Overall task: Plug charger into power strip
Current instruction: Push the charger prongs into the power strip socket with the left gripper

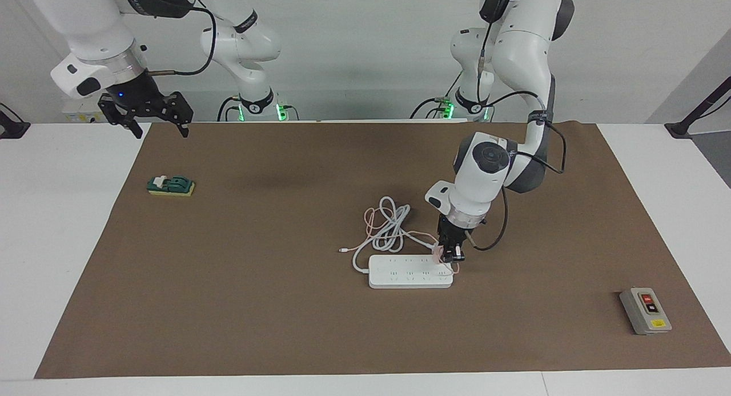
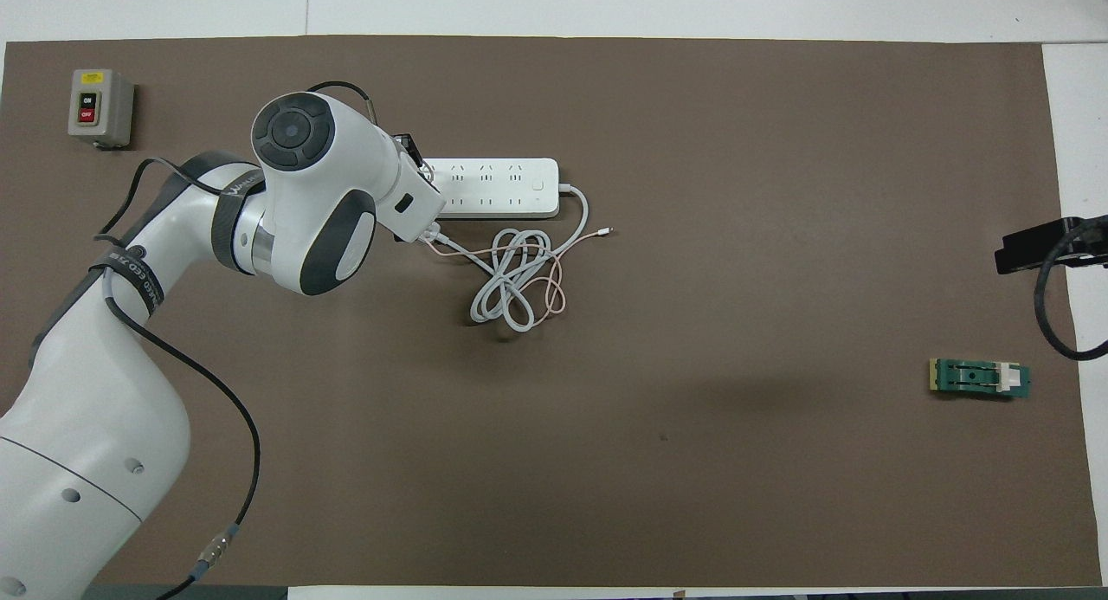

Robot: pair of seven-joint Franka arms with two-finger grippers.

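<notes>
Pinching the charger (image 1: 438,251) in our left gripper (image 1: 451,256), we hover over the power strip (image 1: 410,271) at its end toward the left arm; tilted prongs could miss the socket. Our right gripper (image 1: 160,123) waits, spread wide.

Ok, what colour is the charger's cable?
Pale pink: the cable loops among the white cord's coils, clearest in the overhead view.
</notes>
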